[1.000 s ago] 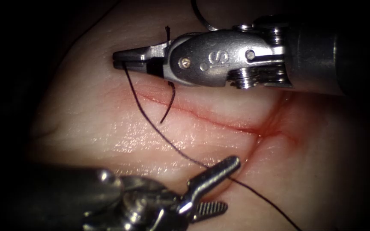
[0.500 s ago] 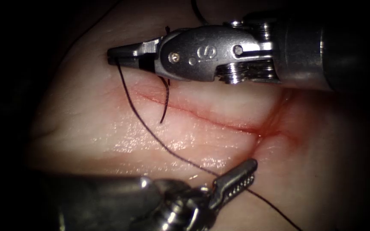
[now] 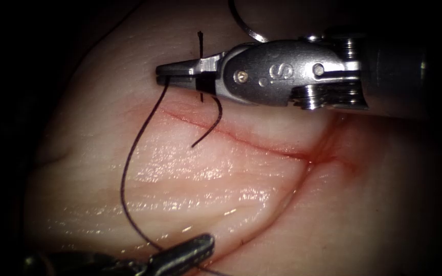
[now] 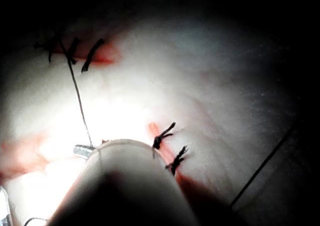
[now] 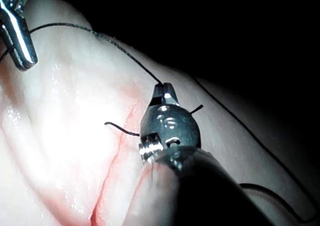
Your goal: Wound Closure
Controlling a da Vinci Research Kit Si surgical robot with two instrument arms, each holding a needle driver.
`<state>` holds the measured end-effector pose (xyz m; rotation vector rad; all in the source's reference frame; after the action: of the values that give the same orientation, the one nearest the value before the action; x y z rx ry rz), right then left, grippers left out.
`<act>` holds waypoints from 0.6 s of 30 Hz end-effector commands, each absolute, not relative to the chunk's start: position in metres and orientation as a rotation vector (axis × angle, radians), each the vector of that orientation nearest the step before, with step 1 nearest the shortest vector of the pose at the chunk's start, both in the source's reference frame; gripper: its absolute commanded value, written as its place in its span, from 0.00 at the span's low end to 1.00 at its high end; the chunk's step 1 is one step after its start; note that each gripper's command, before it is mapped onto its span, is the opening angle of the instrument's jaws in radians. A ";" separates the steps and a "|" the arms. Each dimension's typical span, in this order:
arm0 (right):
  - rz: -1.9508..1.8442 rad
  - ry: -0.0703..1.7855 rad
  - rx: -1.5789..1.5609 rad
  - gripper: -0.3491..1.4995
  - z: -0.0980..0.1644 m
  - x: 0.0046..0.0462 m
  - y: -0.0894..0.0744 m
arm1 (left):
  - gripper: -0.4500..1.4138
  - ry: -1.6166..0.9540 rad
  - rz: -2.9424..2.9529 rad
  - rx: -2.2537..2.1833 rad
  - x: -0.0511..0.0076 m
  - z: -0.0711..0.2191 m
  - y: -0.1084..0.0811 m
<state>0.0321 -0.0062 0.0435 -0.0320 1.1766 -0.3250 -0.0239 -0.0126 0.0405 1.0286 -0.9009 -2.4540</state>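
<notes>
The tissue (image 3: pixel 190 174) fills the middle of the endoscope frame, pale and wet, with the cut (image 3: pixel 251 140) running from upper centre down to the right and tinged by red fluid (image 3: pixel 328 158).

At the lower left edge of the frame lies the left pincer (image 3: pixel 188 248), clenched on the thread (image 3: pixel 129 163). From there the thread rises in a slack bow along the left side of the cut to the upper centre. A second ago this strand ran in a gentle curve across the tissue; now it sags more, the left pincer having dropped back toward the bottom edge. Holding the strand low and to the left keeps it off the cut.

At upper centre the right pincer (image 3: pixel 172 74) reaches in from the right, clenched on the other end of that thread just above the cut. A short cut end of thread (image 3: pixel 208 130) curls down from beside its jaws onto the cut's edge. Behind the right pincer's body, at the top of the frame, a thin pale arc, probably the needle (image 3: pixel 241 25), lies free of both tools and out of the tissue.

In the left wrist view, tied stitches (image 4: pixel 170 146) sit across the cut.
</notes>
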 end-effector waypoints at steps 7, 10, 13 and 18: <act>-0.307 1.200 -0.039 0.00 0.042 0.0300 -0.008 | 0.00 -0.912 -2.524 0.930 -0.0157 0.038 -0.011; -0.294 1.216 -0.032 0.00 0.041 0.0289 -0.009 | 0.00 -0.916 -2.550 0.886 -0.0123 0.038 -0.011; -0.283 1.218 -0.035 0.00 0.040 0.0284 -0.010 | 0.00 -0.910 -2.553 0.879 -0.0110 0.038 -0.010; -0.270 1.220 -0.025 0.00 0.039 0.0282 -0.010 | 0.00 -0.906 -2.560 0.874 -0.0102 0.039 -0.009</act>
<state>0.0275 -0.0108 0.0391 -0.0228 1.2208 -0.2630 -0.0097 -0.0084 0.0385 0.8677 -0.9075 -2.5636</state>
